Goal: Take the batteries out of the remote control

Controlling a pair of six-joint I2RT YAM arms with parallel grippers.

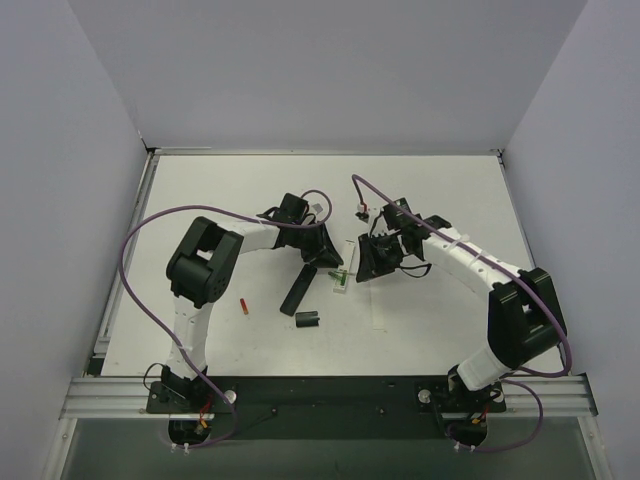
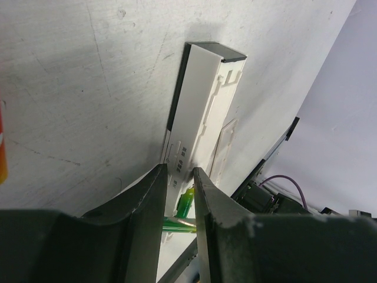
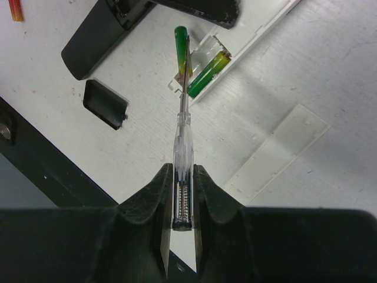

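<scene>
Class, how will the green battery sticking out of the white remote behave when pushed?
The green battery is a smooth cylinder, so it will probably roll once clear of the white remote. It looks small and rigid, likely light; the screwdriver tip may slip on its glossy side.
</scene>
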